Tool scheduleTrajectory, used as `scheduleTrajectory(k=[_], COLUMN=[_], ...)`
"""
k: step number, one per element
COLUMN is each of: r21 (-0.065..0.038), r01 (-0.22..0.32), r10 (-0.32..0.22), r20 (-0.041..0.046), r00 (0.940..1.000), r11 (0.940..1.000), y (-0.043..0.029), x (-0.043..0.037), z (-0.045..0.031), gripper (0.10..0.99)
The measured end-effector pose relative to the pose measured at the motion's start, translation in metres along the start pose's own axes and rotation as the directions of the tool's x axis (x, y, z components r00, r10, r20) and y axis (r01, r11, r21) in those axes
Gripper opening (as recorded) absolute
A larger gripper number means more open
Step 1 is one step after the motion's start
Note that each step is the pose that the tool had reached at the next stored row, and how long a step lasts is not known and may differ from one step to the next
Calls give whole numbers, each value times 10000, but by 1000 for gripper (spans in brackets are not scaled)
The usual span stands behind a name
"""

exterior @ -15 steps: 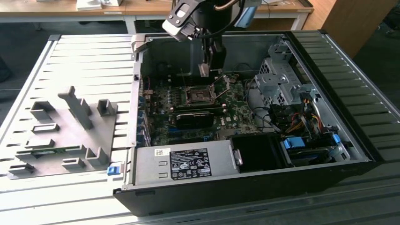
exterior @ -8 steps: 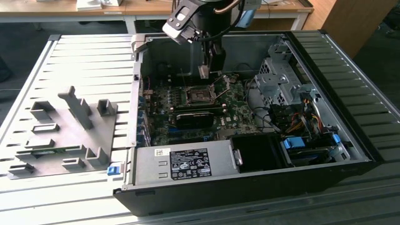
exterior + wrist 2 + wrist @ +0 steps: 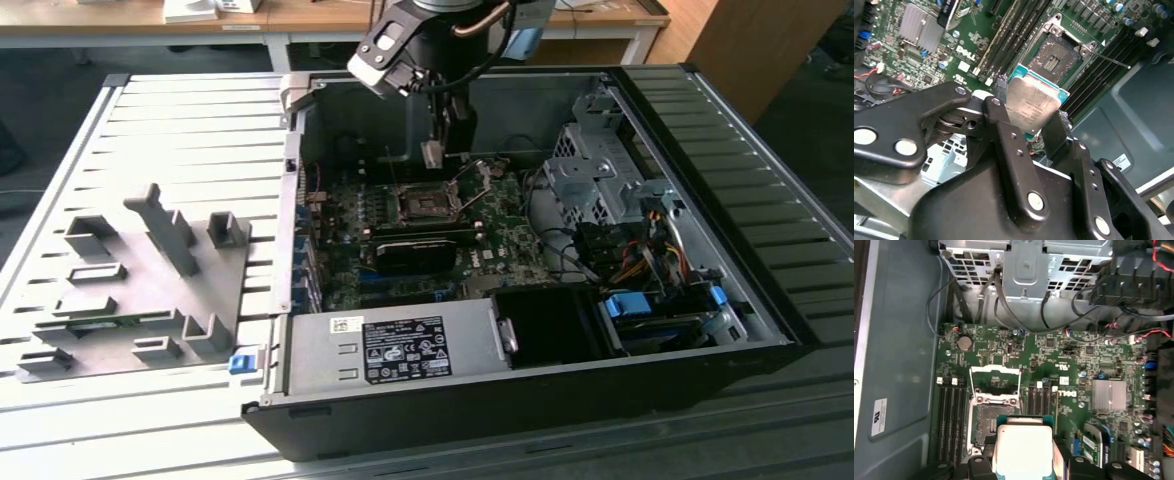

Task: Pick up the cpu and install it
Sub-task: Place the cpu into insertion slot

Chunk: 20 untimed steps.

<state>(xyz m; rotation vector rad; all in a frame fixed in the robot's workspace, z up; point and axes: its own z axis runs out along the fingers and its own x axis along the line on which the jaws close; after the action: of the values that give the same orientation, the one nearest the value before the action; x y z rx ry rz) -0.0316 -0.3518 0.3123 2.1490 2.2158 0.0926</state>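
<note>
Pincer [image 3: 1028, 120] clenched on cpu [image 3: 1035, 97], seemingly just above open socket [image 3: 1053, 61], memory slots [image 3: 949, 405] flanking it, loose cables [image 3: 999, 295] nearby

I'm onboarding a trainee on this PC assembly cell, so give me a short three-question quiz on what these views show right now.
1. True or false: the cpu already sits in the motherboard socket.
2. What is the gripper shut on? A) a screwdriver B) the cpu C) a fan
3. Fill in: the socket's metal frame stands ___ (open or closed).

Key: 1 false, the cpu is in the gripper and the socket is empty; 2 B; 3 open.
</note>
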Motion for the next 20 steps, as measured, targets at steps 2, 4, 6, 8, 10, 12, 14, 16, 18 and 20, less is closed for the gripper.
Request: scheduleTrajectory(k=[2,4,6,8,10,12,14,16,18,20], r21=[1,1,2,2,3,3,3,2,2,1], r01=[0,1,2,1,1,-8,-150,-380,-407,-409], r10=[0,-1,-2,-1,-1,8,150,380,407,409], r20=[1,2,2,1,3,4,16,32,35,35], r00=[10000,10000,10000,10000,10000,10000,9999,9993,9992,9992], r11=[10000,10000,10000,10000,10000,10000,9999,9993,9992,9992], y=[-2,-5,-7,-8,-9,-10,-10,-11,-11,-12], x=[11,19,22,22,22,22,24,24,24,24], z=[35,72,101,115,123,131,140,148,154,160], gripper=[529,529,529,529,529,529,529,529,529,529])
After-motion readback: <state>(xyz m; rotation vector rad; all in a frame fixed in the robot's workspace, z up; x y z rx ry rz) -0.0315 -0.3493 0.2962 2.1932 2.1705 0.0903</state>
